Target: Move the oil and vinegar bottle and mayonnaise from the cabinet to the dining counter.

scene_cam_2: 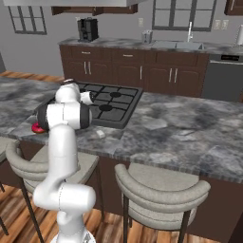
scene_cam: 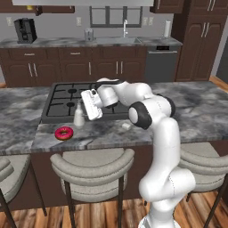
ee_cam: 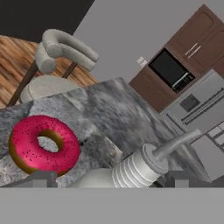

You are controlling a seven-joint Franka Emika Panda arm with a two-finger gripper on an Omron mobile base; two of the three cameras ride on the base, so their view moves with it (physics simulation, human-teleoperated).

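Closest to the hand camera: off-white oil and vinegar bottle (ee_cam: 131, 170), ribbed collar and thin neck slanting toward the right edge of that tilted view. Flanked by the two grey fingers (ee_cam: 41, 178), one on each side, spread wide with a gap showing between each tip and the bottle (so not gripping, simply apart around it).

Seen from the left base view: same bottle (scene_cam: 79, 116) upright on the grey-marbled counter (scene_cam: 18, 120), just beside the front left corner of the black cooktop (scene_cam: 67, 100). White hand right next to it, on its right and slightly above, at the end of the arm (scene_cam: 151, 111) bent low over the counter.

Pink-frosted donut (scene_cam: 63, 132) flat on the counter near the bottle, a little toward the front edge and apart from it; large and sprinkled in the hand view (ee_cam: 43, 144), left of the bottle. Thin red sliver of it (scene_cam_2: 37, 127) past the arm's elbow in the right base view.

Padded grey stool (scene_cam: 91, 164) tucked under the counter's front edge, below the donut.
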